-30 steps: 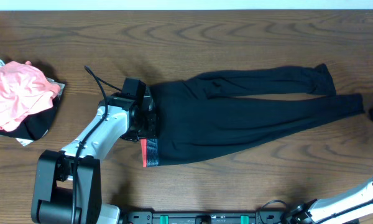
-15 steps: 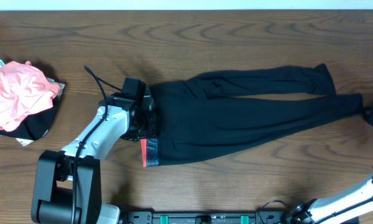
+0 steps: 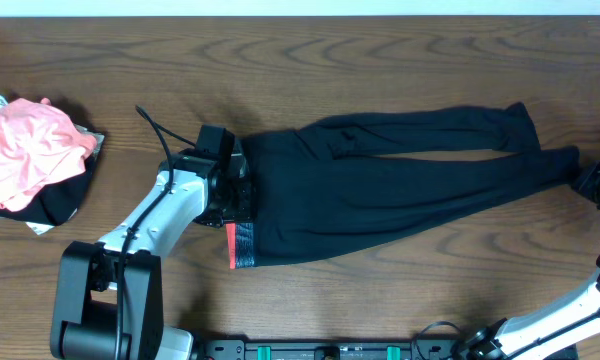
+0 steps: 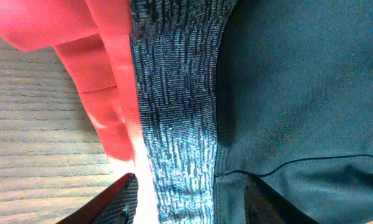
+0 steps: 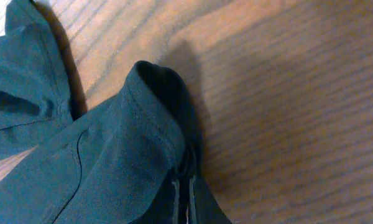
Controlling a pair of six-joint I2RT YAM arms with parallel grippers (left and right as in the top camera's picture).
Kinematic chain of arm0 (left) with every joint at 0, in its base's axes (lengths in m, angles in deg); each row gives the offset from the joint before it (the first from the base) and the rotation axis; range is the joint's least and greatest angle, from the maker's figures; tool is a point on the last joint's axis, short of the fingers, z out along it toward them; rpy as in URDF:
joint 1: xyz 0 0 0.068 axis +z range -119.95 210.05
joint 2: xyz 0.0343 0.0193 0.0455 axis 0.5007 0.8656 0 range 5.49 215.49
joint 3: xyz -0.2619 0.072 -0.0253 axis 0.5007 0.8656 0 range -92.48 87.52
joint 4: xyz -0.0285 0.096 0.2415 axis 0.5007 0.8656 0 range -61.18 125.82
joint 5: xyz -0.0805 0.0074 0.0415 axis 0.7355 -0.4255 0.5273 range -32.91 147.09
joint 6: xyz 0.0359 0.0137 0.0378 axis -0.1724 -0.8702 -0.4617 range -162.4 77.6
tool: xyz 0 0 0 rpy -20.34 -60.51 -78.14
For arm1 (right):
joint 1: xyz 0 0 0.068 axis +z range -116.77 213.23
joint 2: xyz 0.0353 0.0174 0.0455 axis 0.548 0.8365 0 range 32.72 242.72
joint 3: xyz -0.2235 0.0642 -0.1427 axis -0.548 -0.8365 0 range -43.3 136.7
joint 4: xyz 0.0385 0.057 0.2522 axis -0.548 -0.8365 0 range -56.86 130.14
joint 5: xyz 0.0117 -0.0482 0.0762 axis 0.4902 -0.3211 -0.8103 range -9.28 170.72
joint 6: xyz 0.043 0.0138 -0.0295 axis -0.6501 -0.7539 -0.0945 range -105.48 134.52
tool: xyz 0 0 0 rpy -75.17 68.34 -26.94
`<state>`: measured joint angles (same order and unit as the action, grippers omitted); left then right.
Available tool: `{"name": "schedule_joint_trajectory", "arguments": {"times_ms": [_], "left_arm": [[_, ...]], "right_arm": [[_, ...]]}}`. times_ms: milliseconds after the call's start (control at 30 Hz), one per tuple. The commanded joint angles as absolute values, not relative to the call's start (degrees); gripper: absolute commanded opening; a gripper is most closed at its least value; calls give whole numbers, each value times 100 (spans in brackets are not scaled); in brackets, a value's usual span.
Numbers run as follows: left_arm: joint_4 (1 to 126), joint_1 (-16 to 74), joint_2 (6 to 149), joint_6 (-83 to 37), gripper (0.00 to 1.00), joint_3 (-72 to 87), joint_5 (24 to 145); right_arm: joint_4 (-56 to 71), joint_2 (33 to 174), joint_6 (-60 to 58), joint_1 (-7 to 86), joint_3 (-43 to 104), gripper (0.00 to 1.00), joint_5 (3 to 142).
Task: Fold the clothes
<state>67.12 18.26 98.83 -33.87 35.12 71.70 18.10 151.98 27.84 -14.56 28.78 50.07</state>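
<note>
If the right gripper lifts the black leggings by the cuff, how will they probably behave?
Probably floppy: the leggings lie flat with soft wrinkles, so they should drape. Likely light and stretchy: the cuff bunches at the right gripper.

- My overhead camera looks straight down at the bench (image 3: 400, 60) from well above, taking in the whole leggings (image 3: 400, 195).
- My left wrist camera sits very close over the waistband (image 4: 174, 112) (fabric nearly fills it), a patch the overhead also shows.
- My right wrist camera looks closely down at one leg cuff (image 5: 152, 118), seen overhead at far right.
</note>
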Motion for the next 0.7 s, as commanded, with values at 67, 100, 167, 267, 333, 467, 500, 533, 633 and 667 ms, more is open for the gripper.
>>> {"name": "schedule_joint_trajectory", "arguments": {"times_ms": [67,100,167,267,333,467,500,533,633,667], "left_arm": [[6701,1817,9949,-3422,55,3571,7115],[6688,1817,9949,-3422,55,3571,7115],[6670,1817,9949,-3422,55,3571,7115],[6657,1817,9949,-3422,55,3571,7115],[6649,1817,9949,-3422,55,3571,7115],[6601,1817,9949,-3422,56,3571,7115],[6590,1817,9949,-3422,56,3571,7115],[6590,1817,9949,-3422,56,3571,7115],[6596,1817,9949,-3422,55,3571,7115],[6596,1817,9949,-3422,55,3571,7115]], "right_arm": [[1230,15443,2388,-1664,2817,1,6087],[1132,15432,2308,-1720,2817,2,6157],[916,15408,2117,-1878,2817,2,6301],[518,15373,1637,-2166,2817,2,6738],[271,15371,1453,-2378,2817,3,6880],[-53,15371,1407,-2708,2817,10,6873],[-140,15373,1357,-2772,2817,10,6873],[-212,15373,1291,-2820,2817,10,6873],[-330,15373,1175,-2927,2817,11,6847],[-356,15373,1175,-2938,2817,11,6849]]}}
